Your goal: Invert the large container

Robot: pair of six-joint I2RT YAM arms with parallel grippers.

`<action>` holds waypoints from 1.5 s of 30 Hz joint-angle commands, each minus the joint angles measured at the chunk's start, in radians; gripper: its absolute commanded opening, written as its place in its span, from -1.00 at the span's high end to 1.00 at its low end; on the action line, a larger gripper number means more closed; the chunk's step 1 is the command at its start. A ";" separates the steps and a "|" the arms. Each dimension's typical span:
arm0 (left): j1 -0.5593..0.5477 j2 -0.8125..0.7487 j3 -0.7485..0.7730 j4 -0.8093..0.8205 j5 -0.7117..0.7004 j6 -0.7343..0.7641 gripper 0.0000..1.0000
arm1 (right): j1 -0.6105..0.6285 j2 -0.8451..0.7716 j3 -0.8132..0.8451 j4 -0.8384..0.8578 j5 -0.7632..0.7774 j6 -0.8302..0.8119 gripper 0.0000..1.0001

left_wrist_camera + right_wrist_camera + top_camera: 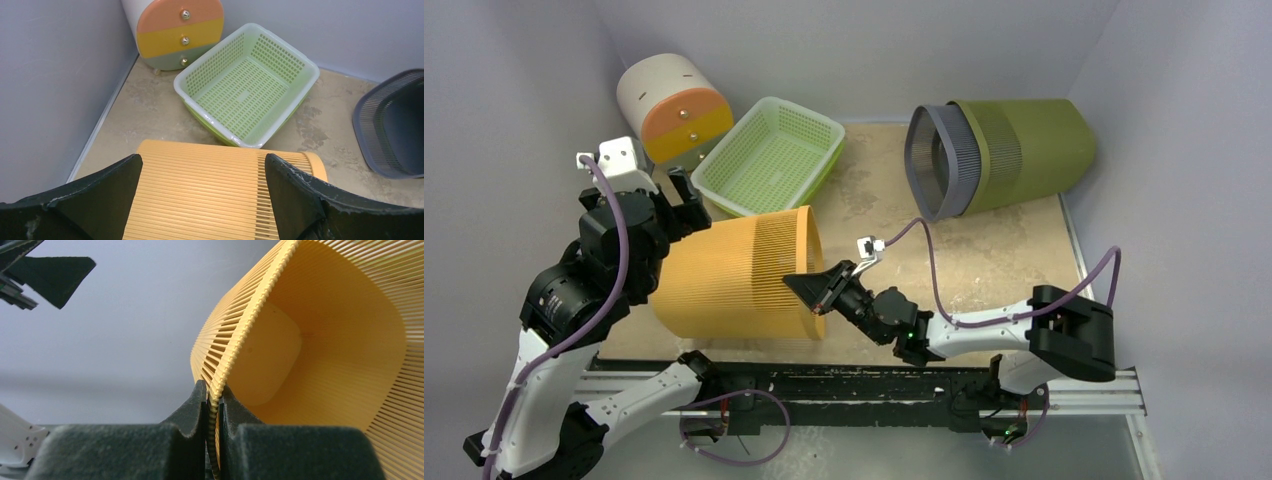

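Note:
The large orange ribbed container [734,275] lies on its side, tilted, its open mouth facing right. My right gripper [816,292] is shut on the near rim of its mouth; the right wrist view shows the pads [200,400] pinching the rim, with the orange interior [325,340] beyond. My left gripper [679,205] is open over the container's closed end. In the left wrist view the ribbed wall [210,185] lies between and below the spread fingers of that gripper [202,159]; I cannot tell whether they touch it.
A light green mesh basket [769,155] [247,85] stands just behind the orange container. A small drawer unit [674,105] [180,32] is at the back left. An olive container holding a grey bin [1014,150] [395,125] lies on its side at the back right.

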 commanded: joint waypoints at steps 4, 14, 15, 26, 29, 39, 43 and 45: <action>-0.002 0.050 0.136 0.002 -0.002 0.036 -0.79 | -0.045 0.103 0.085 0.380 -0.169 -0.057 1.00; -0.002 0.059 0.134 0.000 -0.019 0.040 -0.79 | -0.161 0.165 -0.075 0.628 -0.184 0.173 1.00; -0.002 0.060 0.128 0.004 -0.022 0.040 -0.79 | -0.186 0.175 -0.124 0.691 -0.190 0.206 1.00; -0.002 0.066 0.094 0.016 -0.033 0.040 -0.79 | -0.377 0.074 -0.464 0.863 -0.210 0.344 1.00; -0.002 0.064 0.089 0.012 -0.034 0.037 -0.79 | -0.407 0.047 -0.547 0.874 -0.188 0.364 1.00; -0.002 0.045 0.024 0.027 -0.039 0.027 -0.79 | -0.480 -0.076 -0.686 0.687 -0.136 0.381 1.00; -0.002 0.049 0.012 0.030 -0.042 0.026 -0.79 | -0.486 -0.200 -0.686 0.482 -0.067 0.380 1.00; -0.002 0.049 0.008 0.034 -0.038 0.025 -0.79 | -0.493 -0.325 -0.686 0.322 -0.023 0.362 1.00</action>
